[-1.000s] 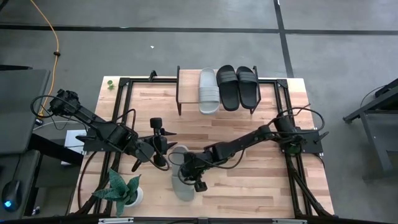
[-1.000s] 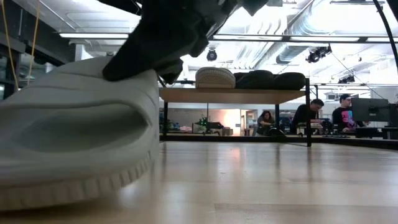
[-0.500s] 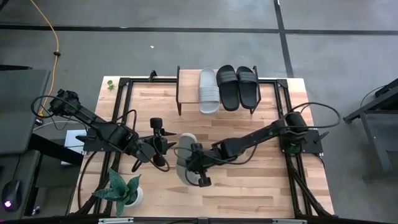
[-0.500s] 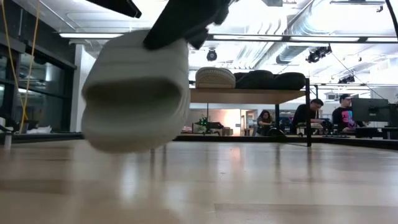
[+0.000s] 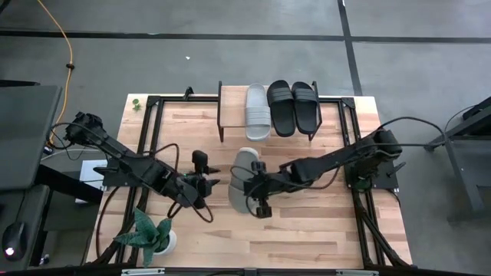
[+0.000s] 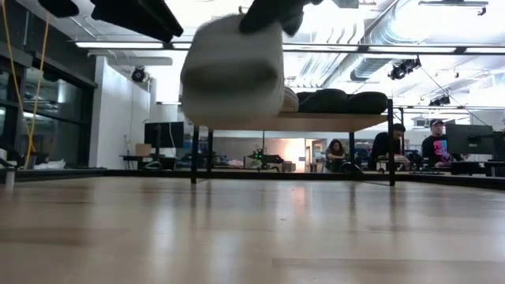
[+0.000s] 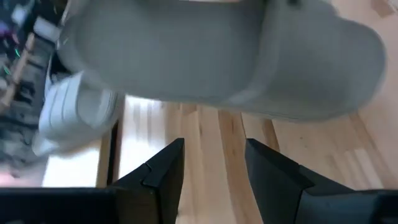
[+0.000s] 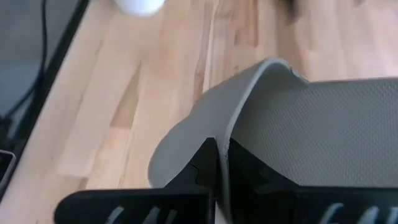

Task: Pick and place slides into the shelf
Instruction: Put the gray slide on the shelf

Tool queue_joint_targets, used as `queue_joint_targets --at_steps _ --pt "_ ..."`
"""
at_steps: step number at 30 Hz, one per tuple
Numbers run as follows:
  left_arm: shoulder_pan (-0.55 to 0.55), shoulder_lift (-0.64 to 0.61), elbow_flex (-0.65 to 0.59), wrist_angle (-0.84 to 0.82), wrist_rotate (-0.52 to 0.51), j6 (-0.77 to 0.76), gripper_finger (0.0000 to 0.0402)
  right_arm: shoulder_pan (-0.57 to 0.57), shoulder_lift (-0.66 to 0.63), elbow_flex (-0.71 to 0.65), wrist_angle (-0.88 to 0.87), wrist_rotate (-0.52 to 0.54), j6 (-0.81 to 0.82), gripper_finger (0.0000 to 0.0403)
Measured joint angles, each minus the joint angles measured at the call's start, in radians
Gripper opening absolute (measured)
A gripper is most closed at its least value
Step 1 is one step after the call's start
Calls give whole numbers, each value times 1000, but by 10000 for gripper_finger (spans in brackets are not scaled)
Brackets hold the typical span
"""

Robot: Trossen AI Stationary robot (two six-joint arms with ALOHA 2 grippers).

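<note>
The last grey slide [image 5: 244, 181] is held clear of the surface [image 5: 307, 230] near its middle, pinched at its edge by the closed right gripper [image 5: 256, 184], presumably for carrying to the shelf [image 5: 230, 93] at the far edge, where three slides already rest. The left gripper [image 5: 205, 185] hangs beside it, parted and empty.

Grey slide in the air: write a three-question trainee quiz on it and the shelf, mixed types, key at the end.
1. True or false: the left gripper holds the grey slide.
2. How many slides lie on the shelf?
3. The carried slide is: A) resting on the table B) lifted clear of it C) on the shelf.

Key: 1 false, the right gripper grips its edge; 2 three; 3 B.
</note>
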Motion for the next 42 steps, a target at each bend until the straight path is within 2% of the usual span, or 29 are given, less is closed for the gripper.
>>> queue_joint_targets --at_steps 3,6,12,16,22,28,34,42 --pt "-26 46 0 53 -51 102 156 -1 -55 0 -4 12 -9 0" --pt "-59 80 0 112 -145 197 156 0 -99 0 -25 16 -20 0" --pt "-135 102 0 191 -298 345 156 -5 -160 0 -111 42 -13 0" --pt "-173 102 0 255 -333 434 156 -20 -199 0 -137 45 -2 0" --pt "-196 111 0 323 -392 524 156 -73 -259 0 -80 25 -10 0" --pt "-193 170 0 346 -515 616 156 -141 -281 2 37 -81 -17 0" --pt "-193 242 0 423 -742 765 156 -190 -281 2 42 -97 -20 0" --pt "-193 251 9 448 -739 784 156 -225 -281 2 80 -98 -18 0"
